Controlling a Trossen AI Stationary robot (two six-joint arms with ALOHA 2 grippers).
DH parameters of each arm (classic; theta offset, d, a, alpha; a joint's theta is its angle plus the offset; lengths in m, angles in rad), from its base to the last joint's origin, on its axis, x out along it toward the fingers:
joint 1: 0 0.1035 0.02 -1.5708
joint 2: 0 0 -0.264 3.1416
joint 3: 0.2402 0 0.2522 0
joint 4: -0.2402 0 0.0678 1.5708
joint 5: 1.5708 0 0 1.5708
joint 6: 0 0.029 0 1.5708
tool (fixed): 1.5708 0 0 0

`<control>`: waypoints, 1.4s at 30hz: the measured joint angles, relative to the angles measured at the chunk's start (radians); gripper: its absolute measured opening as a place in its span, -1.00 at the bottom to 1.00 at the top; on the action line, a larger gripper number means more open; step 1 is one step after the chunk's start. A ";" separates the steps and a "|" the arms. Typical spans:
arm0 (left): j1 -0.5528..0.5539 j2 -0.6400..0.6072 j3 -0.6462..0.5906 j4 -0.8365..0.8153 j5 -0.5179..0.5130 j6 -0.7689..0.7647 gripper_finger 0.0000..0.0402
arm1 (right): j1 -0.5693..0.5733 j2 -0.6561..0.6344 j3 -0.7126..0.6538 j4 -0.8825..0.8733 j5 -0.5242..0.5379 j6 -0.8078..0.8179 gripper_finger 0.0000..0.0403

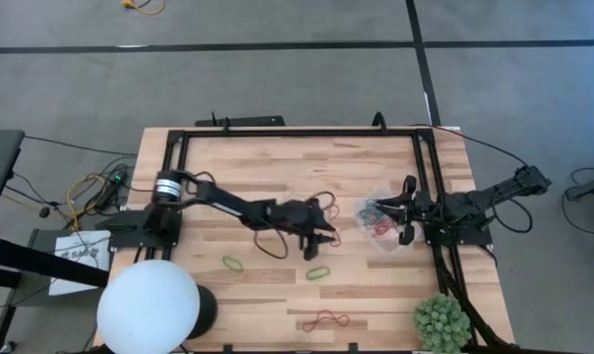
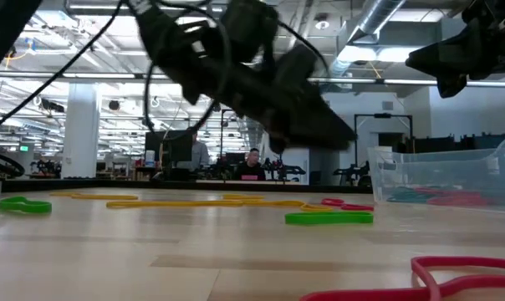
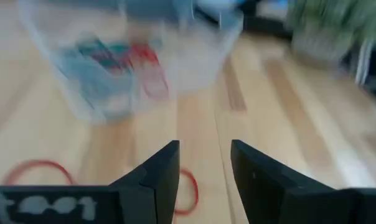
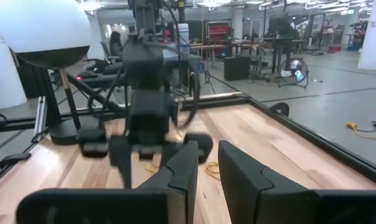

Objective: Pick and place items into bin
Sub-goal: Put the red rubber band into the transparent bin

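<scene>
The clear bin (image 1: 378, 221) stands on its base on the right half of the table with red and green bands inside; it also shows in the low view (image 2: 445, 171) and, blurred, in the left wrist view (image 3: 132, 62). Loose bands lie flat on the wood: green ones (image 1: 319, 272) (image 1: 233, 264), red ones (image 1: 325, 320) and yellow ones (image 2: 194, 202). My left gripper (image 1: 326, 228) hovers open and empty above the table, left of the bin, over a red band (image 3: 188, 190). My right gripper (image 4: 208, 158) is raised by the bin's right side, narrowly open and empty.
A white globe lamp (image 1: 148, 305) stands at the near left corner and a spiky green plant (image 1: 443, 323) at the near right corner. Black frame rails (image 1: 297, 133) border the far and right sides. A black cable (image 1: 272, 246) loops below the left arm.
</scene>
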 joint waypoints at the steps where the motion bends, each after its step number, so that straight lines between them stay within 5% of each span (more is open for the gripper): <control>1: -0.003 0.019 0.040 -0.075 0.000 0.015 -0.33 | 0.000 0.000 0.000 -0.001 0.000 0.000 -0.71; 7: -0.034 0.085 0.230 -0.452 -0.085 0.096 -0.33 | 0.000 0.000 0.000 -0.006 0.002 -0.001 -0.71; 26: -0.053 0.206 0.260 -0.330 -0.139 0.068 -0.35 | 0.000 0.000 0.000 -0.009 0.001 0.000 -0.71; 34: -0.062 0.209 0.260 -0.351 -0.200 0.086 -0.93 | 0.000 0.000 0.000 -0.014 0.001 0.000 -0.71; 42: -0.067 0.223 0.454 -0.358 -0.185 0.112 -0.99 | 0.000 0.000 0.000 -0.011 0.007 0.000 -0.71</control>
